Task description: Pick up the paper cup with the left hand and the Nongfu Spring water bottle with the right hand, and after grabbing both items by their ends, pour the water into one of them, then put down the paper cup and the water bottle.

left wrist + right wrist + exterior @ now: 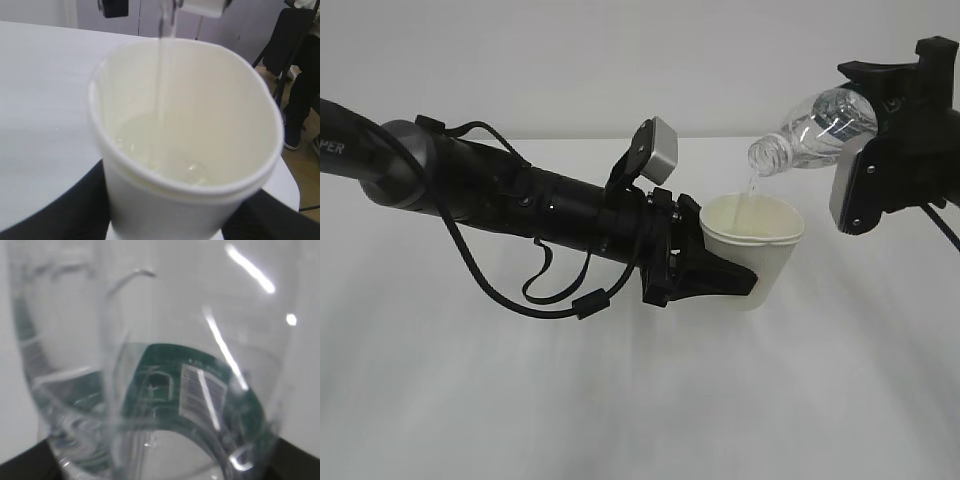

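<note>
Bright even light, soft shadows, glare streaks on bottle [165,390], wrist views blurred

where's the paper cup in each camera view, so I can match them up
Exterior view: paper cup right of centre, held by the left gripper.
Left wrist view: cup fills the frame.
Right wrist view: not in it; the bottle fills it.
Shared landmark: the water stream.

White paper cup [760,262], green-labelled clear bottle [817,128]

White letters "PER" stand on the left arm [350,150]; the bottle's green label [165,385] shows only an unreadable barcode.
</note>
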Controlling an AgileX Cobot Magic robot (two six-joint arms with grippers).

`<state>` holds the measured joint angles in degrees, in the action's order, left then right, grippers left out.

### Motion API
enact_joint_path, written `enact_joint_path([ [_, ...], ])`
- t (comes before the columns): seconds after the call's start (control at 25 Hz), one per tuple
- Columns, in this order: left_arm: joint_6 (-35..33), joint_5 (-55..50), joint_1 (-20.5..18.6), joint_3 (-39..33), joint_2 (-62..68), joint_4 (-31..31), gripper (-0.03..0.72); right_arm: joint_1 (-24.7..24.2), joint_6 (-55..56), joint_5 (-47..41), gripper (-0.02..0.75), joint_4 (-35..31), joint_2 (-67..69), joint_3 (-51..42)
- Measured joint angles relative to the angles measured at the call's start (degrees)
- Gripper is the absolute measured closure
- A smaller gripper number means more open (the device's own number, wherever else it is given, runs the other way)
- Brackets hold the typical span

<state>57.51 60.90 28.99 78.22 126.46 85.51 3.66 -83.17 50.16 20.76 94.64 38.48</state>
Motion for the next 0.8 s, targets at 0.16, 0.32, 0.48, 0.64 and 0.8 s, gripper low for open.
enact_joint_path([
  [0.16, 0.0, -0.1, 0.0, 0.0, 0.0, 0.0, 0.259, 0.0, -0.1, 0.2, 0.265, 0.0, 0.0, 0.0],
  [0.32, 0.0, -0.1, 0.0, 0.0, 0.0, 0.0, 0.259, 0.0, -0.1, 0.5, 0.265, 0.1, 0.0, 0.0],
  [0.48, 0.0, -0.1, 0.0, 0.0, 0.0, 0.0, 0.259, 0.0, -0.2, 0.7, 0.265, 0.1, 0.0, 0.0],
  [0.64, 0.0, -0.2, 0.0, 0.0, 0.0, 0.0, 0.259, 0.0, -0.4, 0.9, 0.265, 0.1, 0.0, 0.0],
  [0.8, 0.0, -0.2, 0.0, 0.0, 0.0, 0.0, 0.259, 0.0, -0.5, 0.9, 0.265, 0.1, 0.0, 0.0],
])
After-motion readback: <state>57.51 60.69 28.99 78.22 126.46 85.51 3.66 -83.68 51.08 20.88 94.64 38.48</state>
